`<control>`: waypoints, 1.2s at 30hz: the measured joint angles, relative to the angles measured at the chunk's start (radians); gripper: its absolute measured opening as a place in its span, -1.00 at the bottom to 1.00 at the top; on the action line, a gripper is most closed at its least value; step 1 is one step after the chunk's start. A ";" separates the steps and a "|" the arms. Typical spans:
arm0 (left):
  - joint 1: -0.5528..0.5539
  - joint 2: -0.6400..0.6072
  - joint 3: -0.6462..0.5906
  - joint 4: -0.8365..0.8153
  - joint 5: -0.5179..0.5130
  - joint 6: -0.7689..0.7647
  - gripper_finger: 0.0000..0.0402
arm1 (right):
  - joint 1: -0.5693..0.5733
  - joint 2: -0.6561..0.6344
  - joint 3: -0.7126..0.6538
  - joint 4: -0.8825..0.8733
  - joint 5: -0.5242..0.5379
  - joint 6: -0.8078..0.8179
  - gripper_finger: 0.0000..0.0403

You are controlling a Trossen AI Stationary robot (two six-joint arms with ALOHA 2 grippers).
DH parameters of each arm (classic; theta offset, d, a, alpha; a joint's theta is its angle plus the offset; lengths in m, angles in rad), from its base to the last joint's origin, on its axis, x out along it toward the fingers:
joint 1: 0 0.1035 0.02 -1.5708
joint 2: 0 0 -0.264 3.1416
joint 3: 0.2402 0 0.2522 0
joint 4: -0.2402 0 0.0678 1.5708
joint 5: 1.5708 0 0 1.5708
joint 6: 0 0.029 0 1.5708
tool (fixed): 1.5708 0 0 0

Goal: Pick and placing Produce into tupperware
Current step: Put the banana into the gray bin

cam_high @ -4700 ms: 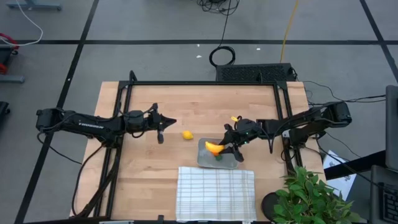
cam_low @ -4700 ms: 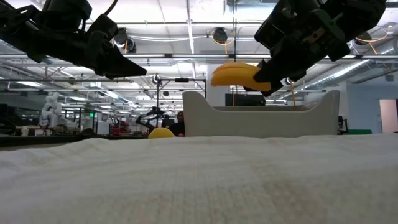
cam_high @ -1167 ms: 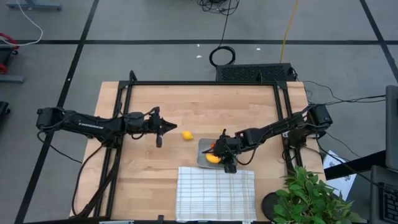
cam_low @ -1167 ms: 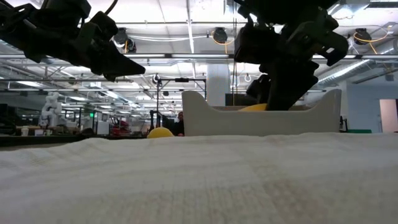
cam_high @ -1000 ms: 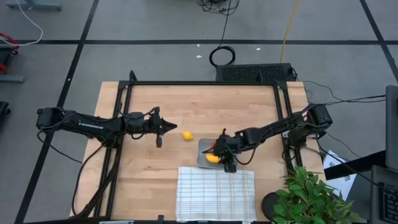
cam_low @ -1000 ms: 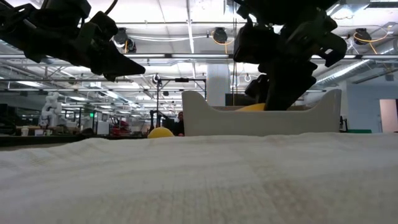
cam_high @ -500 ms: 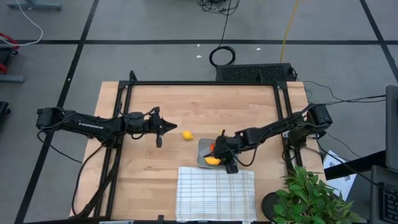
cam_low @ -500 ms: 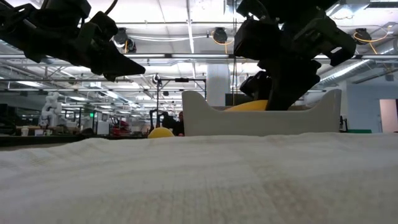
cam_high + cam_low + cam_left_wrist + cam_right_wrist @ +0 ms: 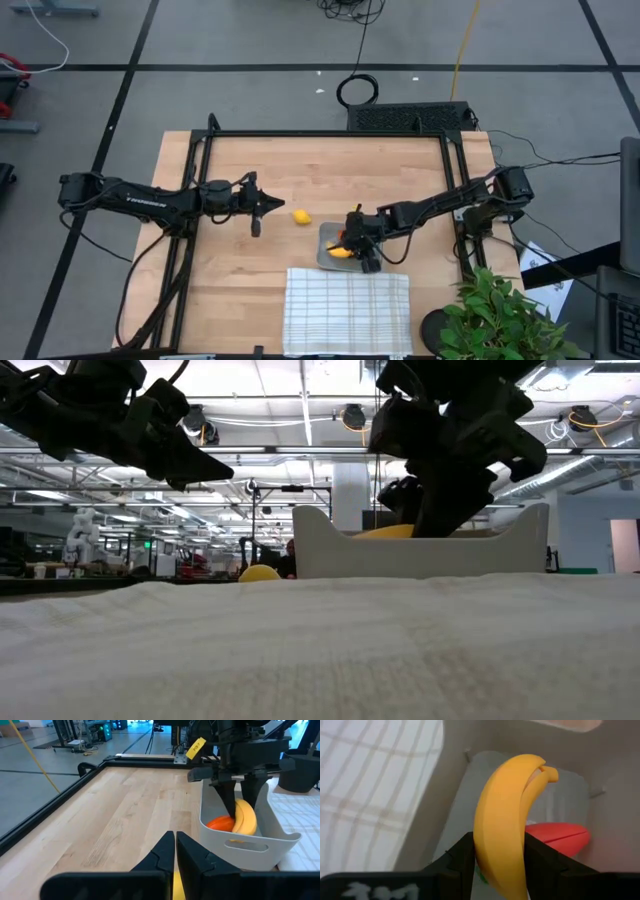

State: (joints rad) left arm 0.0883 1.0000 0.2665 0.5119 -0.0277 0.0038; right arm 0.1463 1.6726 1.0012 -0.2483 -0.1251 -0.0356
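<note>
One banana (image 9: 245,817), one carrot (image 9: 220,823), one lemon (image 9: 301,216), one tupperware (image 9: 260,845), one cloth (image 9: 347,310).

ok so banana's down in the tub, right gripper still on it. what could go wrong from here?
1. The right gripper clamps the banana above the carrot inside the tupperware; released there, it may roll onto the carrot.
2. Lifting without fully opening could drag the banana out again.
3. The lemon lies outside on the table beside the left gripper, which looks shut.

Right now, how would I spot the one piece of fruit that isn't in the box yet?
Start at the wooden table and find the grey tupperware above the checked cloth. Left of it, alone on bare wood, lies a small round yellow lemon, the only produce outside the container.
</note>
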 joint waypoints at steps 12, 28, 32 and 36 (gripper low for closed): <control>0.000 0.000 0.000 0.000 0.000 -0.001 -0.89 | 0.020 0.014 -0.001 0.018 0.053 -0.032 -0.41; 0.000 0.000 0.000 0.000 0.000 -0.001 -0.89 | 0.019 0.079 0.000 0.053 0.046 -0.024 -0.33; 0.000 0.000 0.000 -0.001 0.000 -0.001 -0.89 | 0.019 0.068 0.000 0.064 0.046 -0.008 -0.19; 0.000 0.000 0.000 -0.001 0.000 -0.001 -0.89 | 0.019 0.069 0.000 0.062 0.046 0.008 -0.09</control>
State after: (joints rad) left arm 0.0883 1.0002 0.2665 0.5104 -0.0280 0.0032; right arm 0.1650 1.7416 1.0008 -0.1867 -0.0792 -0.0273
